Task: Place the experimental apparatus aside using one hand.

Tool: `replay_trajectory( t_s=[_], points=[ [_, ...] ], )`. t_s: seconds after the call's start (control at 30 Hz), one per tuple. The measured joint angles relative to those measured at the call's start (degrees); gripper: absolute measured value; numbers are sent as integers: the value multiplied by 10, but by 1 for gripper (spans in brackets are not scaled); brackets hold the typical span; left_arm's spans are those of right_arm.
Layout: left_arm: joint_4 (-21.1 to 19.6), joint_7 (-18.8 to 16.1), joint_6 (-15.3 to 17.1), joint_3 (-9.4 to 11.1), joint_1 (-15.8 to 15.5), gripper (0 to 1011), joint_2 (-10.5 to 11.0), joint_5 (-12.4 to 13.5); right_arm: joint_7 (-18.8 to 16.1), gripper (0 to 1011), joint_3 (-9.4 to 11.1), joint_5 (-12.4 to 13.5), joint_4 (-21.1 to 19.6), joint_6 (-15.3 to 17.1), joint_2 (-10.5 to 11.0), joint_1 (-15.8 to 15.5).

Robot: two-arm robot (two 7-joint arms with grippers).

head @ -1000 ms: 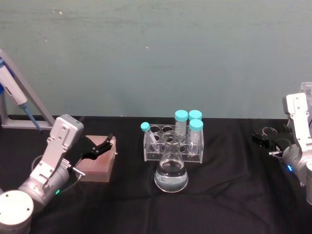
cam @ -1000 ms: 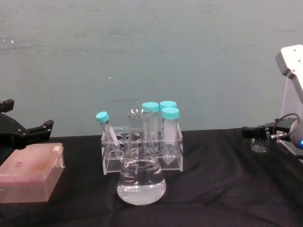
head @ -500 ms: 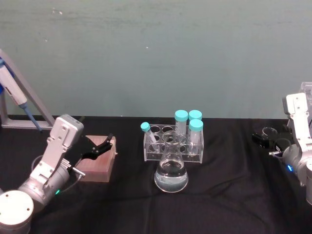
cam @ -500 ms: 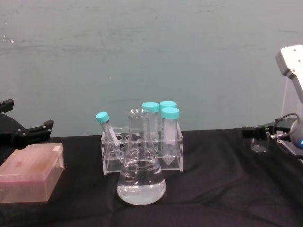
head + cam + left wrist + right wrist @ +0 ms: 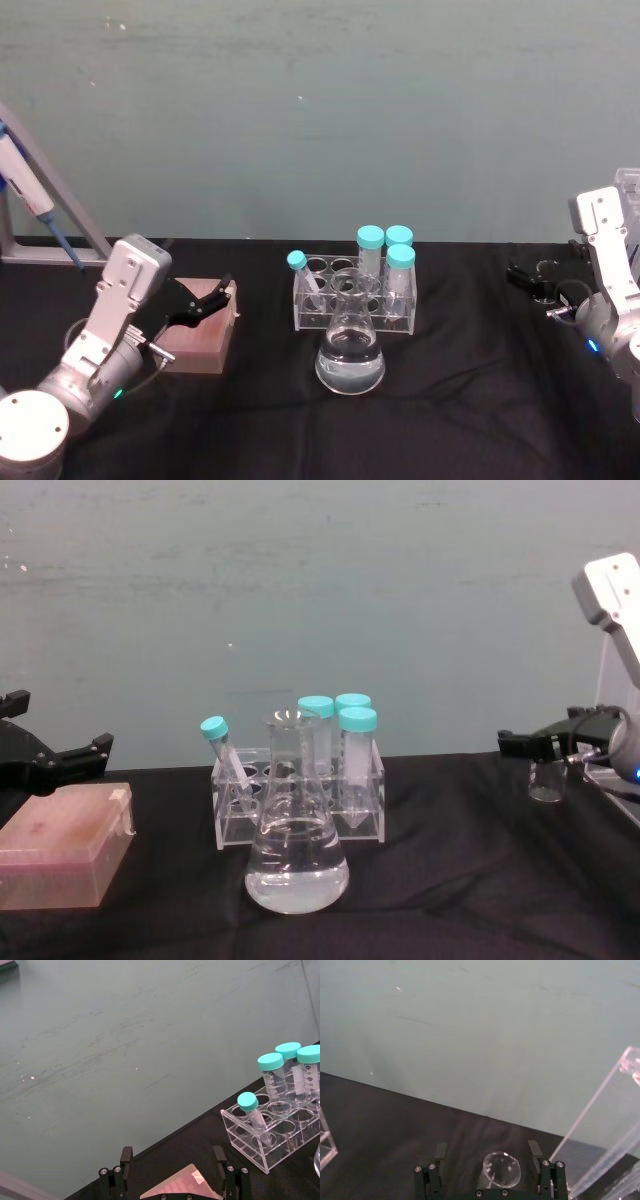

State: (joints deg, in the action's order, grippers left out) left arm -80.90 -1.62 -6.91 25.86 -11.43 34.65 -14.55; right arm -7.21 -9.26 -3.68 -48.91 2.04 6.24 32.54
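A conical flask (image 5: 350,352) of clear liquid stands mid-table in front of a clear tube rack (image 5: 355,292); the chest view shows the flask (image 5: 297,860) large. A small clear beaker (image 5: 548,270) sits on the black cloth at the far right, next to a tall acrylic stand (image 5: 610,1125). My right gripper (image 5: 487,1152) is open, one finger on each side of the beaker (image 5: 501,1170) without touching it. In the chest view the right gripper (image 5: 515,742) hovers just above and left of the beaker (image 5: 547,780). My left gripper (image 5: 215,295) stays open and idle over a pink box (image 5: 200,338).
The rack (image 5: 300,800) holds several teal-capped tubes. A pipette (image 5: 25,190) leans on a grey stand at the far left. Bare black cloth (image 5: 470,330) lies between the flask and the right gripper. A teal wall closes off the back.
My right gripper has shifted a little toward the table's middle and slightly upward. The beaker, flask, rack and left arm have stayed put.
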Motion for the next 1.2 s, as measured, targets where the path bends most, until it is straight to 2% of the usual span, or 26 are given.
replay_trajectory(
  t_s=[0.3,0.4,0.57,0.8,1.0,1.2],
  points=[
    [0,0,0,0,0,1000,0,0,-46,1003,-11,4,-80,-2,18,-41],
    [0,0,0,0,0,1000,0,0,-74,1003,-18,10,-122,-5,35,-66],
    [0,0,0,0,0,1000,0,0,-101,1003,-25,23,-172,-6,61,-99],
    [0,0,0,0,0,1000,0,0,-133,1003,-31,42,-222,-7,94,-135],
    [0,0,0,0,0,1000,0,0,-165,1003,-40,60,-238,-16,115,-148],
    [0,0,0,0,0,1000,0,0,-222,1003,-55,94,-243,-34,136,-150]
  ],
)
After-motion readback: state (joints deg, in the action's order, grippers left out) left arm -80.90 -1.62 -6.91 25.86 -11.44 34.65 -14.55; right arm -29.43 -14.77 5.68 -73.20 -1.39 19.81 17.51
